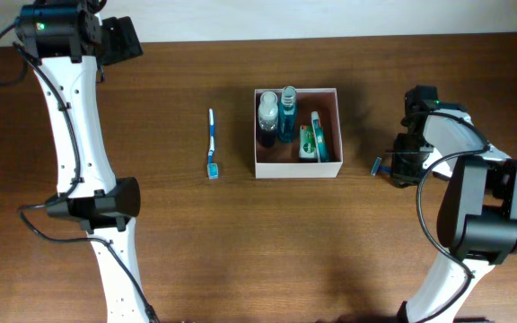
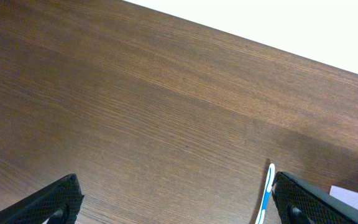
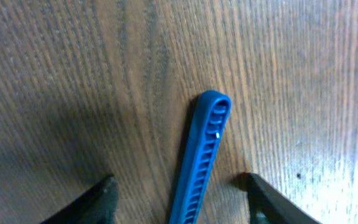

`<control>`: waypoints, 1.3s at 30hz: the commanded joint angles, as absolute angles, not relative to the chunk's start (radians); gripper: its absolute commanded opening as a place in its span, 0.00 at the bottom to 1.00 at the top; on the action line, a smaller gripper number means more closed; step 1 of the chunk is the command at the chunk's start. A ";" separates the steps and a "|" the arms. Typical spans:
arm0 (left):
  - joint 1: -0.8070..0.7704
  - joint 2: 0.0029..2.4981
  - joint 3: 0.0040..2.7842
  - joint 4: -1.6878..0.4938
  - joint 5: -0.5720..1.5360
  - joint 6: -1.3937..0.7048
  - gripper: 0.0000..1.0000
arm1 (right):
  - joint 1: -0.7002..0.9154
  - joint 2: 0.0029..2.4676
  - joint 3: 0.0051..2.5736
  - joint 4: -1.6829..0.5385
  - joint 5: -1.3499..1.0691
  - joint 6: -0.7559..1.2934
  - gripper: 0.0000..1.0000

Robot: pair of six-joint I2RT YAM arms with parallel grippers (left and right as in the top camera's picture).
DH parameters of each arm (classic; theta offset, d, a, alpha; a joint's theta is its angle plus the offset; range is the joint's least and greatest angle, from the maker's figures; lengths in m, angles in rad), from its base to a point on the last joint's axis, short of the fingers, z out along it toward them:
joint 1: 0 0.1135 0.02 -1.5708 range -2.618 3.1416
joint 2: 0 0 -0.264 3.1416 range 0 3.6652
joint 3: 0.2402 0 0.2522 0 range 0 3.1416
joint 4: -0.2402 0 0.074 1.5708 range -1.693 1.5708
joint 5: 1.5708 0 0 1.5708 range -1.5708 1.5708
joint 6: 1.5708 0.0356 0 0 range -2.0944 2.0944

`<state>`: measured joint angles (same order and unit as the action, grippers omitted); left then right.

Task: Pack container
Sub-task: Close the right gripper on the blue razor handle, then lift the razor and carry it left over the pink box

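Observation:
The container (image 1: pixel 296 169), a square white-walled box, sits mid-table and holds a dark bottle (image 1: pixel 267 121), a blue bottle (image 1: pixel 287 117) and green and blue toiletry packs (image 1: pixel 311 140). A blue-and-white toothbrush (image 1: pixel 212 145) lies on the table left of it and also shows in the left wrist view (image 2: pixel 266 194). My right gripper (image 1: pixel 400 167) is low over the table right of the container. It is open, with a blue ribbed handle (image 3: pixel 205 149) lying between its fingers (image 3: pixel 185 202), untouched by either finger. My left gripper (image 2: pixel 179 202) is open and empty, held high at the far left (image 1: pixel 119 40).
A corner of the container shows at the lower right of the left wrist view (image 2: pixel 356 199). The blue razor's head (image 1: pixel 378 168) pokes out left of the right gripper. The wooden table's far edge meets a white wall at the back.

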<state>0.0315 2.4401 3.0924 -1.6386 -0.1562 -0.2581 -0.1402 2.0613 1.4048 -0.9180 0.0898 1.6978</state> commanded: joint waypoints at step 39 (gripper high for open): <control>0.036 2.408 3.091 -1.640 -0.153 -0.268 0.99 | -0.125 2.080 1.403 -0.882 0.111 1.617 0.04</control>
